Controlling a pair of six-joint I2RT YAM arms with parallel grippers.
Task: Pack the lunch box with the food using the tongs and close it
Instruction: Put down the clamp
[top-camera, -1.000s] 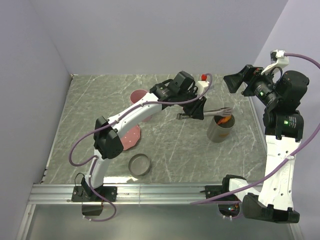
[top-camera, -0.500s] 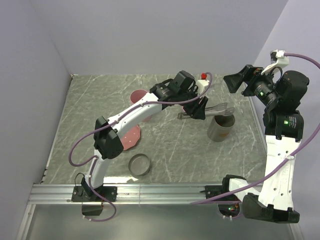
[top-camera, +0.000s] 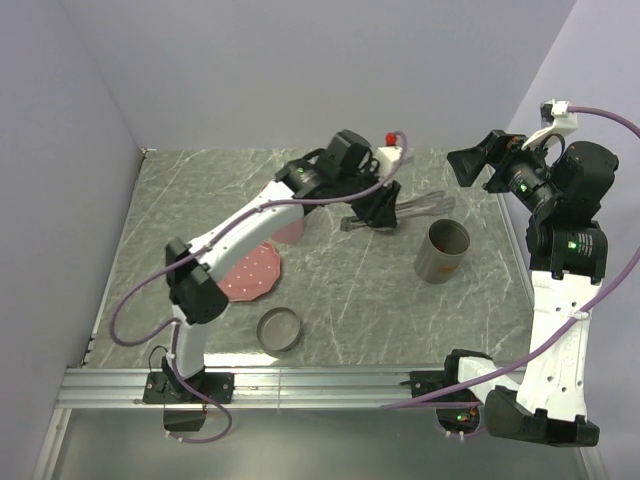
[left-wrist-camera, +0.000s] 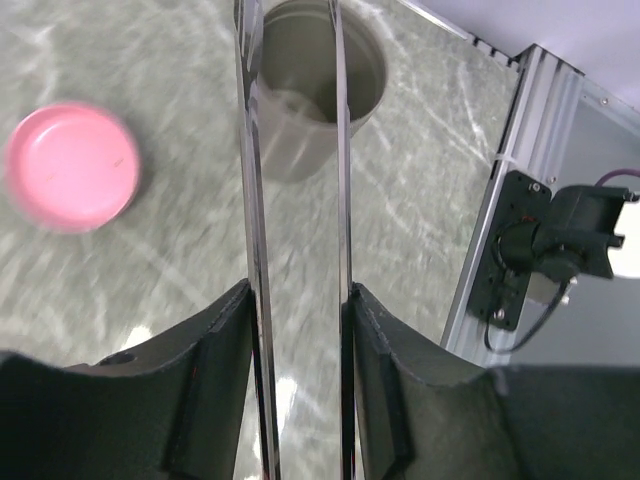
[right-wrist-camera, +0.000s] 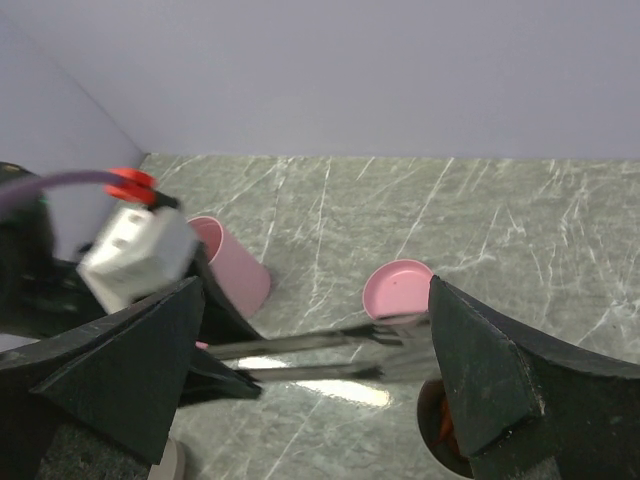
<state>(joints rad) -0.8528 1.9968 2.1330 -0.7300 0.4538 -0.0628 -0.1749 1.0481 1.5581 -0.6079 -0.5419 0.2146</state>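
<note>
Top external view: the left gripper (top-camera: 375, 212) is clamped on the tongs (top-camera: 420, 205), whose tips point right and end near the open steel lunch box (top-camera: 446, 250). An orange-red strip (right-wrist-camera: 447, 432) lies inside it. The right gripper (right-wrist-camera: 315, 290) hangs high with its fingers spread wide. The left arm (top-camera: 250, 235) overhangs a pink cup (right-wrist-camera: 235, 275) and a dotted plate (top-camera: 255, 272). A round metal lid (top-camera: 279, 329) lies nearer the bases.

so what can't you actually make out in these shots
- tips of the tongs: left wrist view, cut off by the top edge
- inside of the lunch box: top view, too dim and small; right wrist view, cut by the bottom edge, only an orange bit shows
- pale ball: in no view
- pink plate: top view, partly under the left arm
</note>
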